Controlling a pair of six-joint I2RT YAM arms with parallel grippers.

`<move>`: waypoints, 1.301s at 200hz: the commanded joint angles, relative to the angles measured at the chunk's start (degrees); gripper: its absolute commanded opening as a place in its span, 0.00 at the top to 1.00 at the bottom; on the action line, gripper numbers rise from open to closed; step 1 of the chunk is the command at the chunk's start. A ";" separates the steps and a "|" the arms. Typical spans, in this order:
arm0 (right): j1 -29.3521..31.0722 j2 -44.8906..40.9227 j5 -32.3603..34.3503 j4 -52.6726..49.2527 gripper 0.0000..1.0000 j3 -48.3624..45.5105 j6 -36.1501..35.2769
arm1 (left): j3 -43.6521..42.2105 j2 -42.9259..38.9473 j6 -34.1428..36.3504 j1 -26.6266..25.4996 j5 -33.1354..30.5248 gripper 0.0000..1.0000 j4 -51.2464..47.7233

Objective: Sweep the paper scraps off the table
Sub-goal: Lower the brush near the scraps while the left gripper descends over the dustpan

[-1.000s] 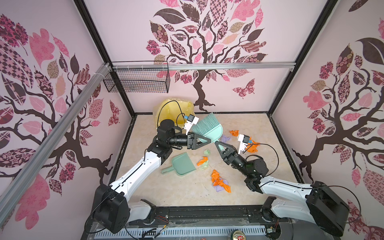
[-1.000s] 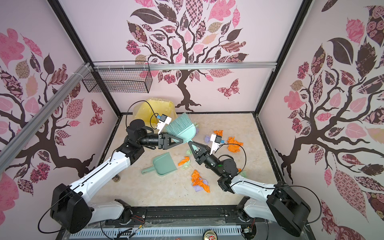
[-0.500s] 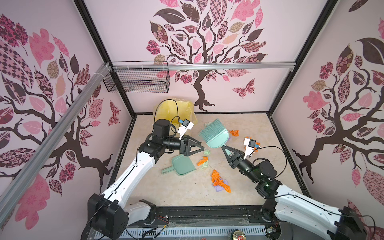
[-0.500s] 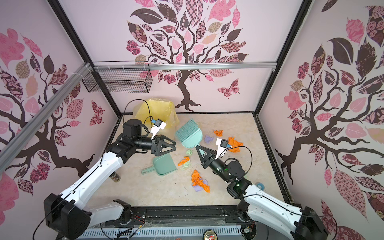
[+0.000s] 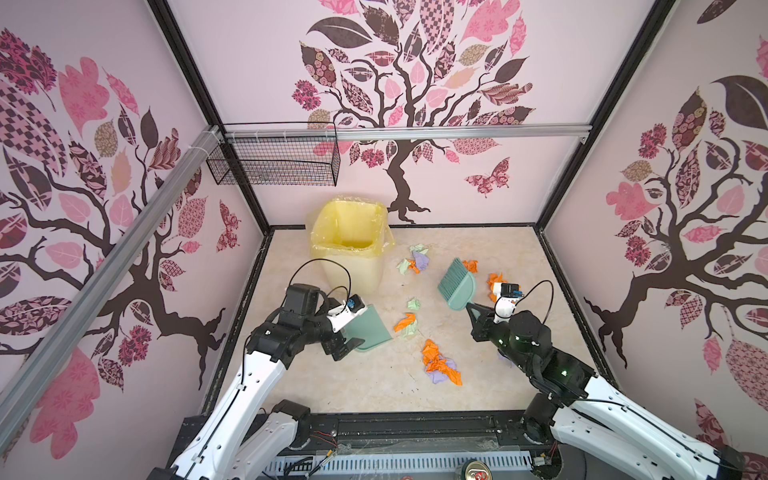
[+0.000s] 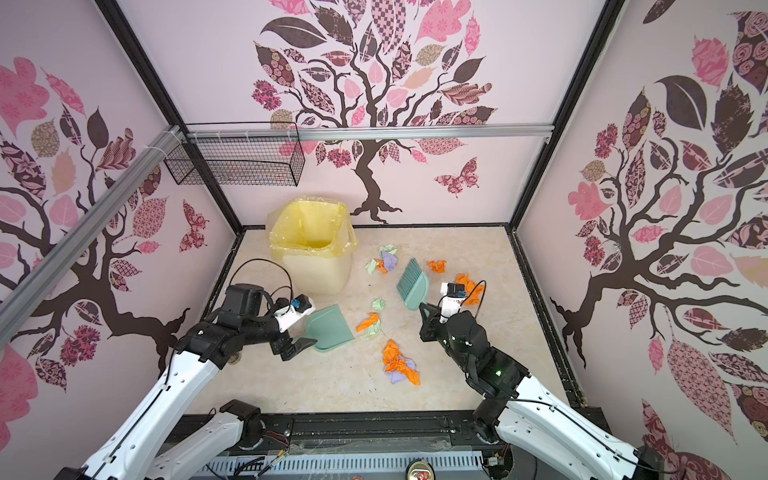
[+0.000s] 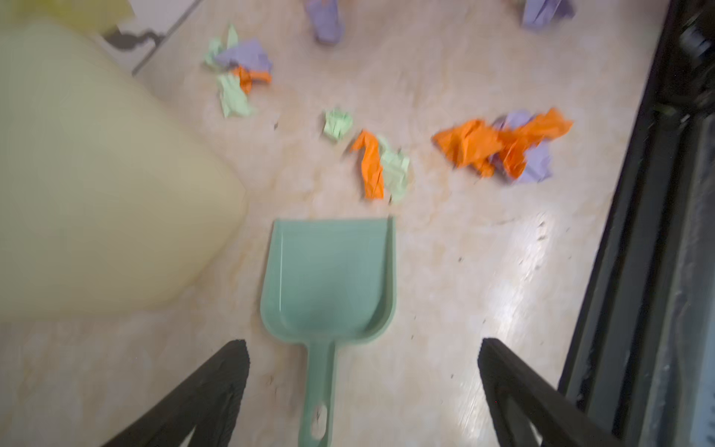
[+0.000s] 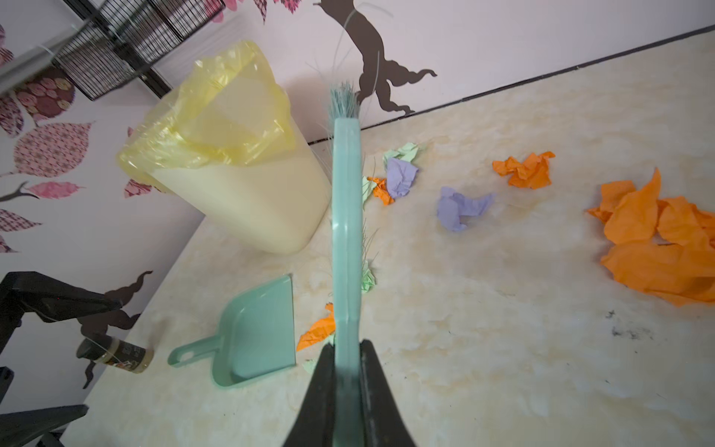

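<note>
Lighting is bright, even and diffuse; shadows are faint and soft in both top views. The wall frame (image 5: 183, 70) bows toward the picture edges. The left wrist view is blurred throughout, with a glare patch on the worktop (image 7: 507, 298). The right wrist view is sharp.

— Entry one, dustpan (image 7: 329, 271): location?
— Lay on the table (image 7: 464, 271), just ahead of the left gripper (image 7: 362, 343), handle toward it.
— Entry two, bin (image 7: 96, 193), paper scraps (image 7: 377, 162)?
— Bin stood beside the dustpan; scraps lay beyond its mouth.
</note>
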 commanded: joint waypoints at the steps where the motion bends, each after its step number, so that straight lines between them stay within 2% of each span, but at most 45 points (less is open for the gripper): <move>1: -0.08 0.79 -0.16 -0.46 1.00 -0.90 -0.40 | -1.94 1.97 12.78 6.28 -2.08 0.04 -2.75; 29: -0.10 1.33 -1.41 1.48 1.00 -2.64 0.68 | -2.24 5.73 21.94 17.81 9.06 0.03 -5.25; 45: -0.07 1.33 -1.63 1.62 1.00 -2.97 0.90 | -3.50 7.39 25.93 20.50 12.79 0.04 -6.36; 97: -0.10 1.31 -1.10 1.36 1.00 -3.34 0.76 | -12.28 5.33 20.00 20.48 15.83 0.05 5.52; 120: -0.06 1.72 -1.22 2.27 1.00 -3.99 1.20 | -14.70 7.12 20.53 19.92 13.46 0.07 9.72; 150: -0.12 2.88 -1.87 4.26 1.00 -4.90 1.93 | -13.94 12.27 22.18 20.00 12.02 0.09 11.17; 190: -0.11 4.32 -2.69 5.92 1.00 -5.08 2.24 | -14.31 15.62 20.08 19.58 12.44 0.11 16.79; 260: -0.10 3.99 -2.07 5.12 1.00 -4.61 1.48 | -14.62 19.67 20.45 17.23 9.43 0.26 19.09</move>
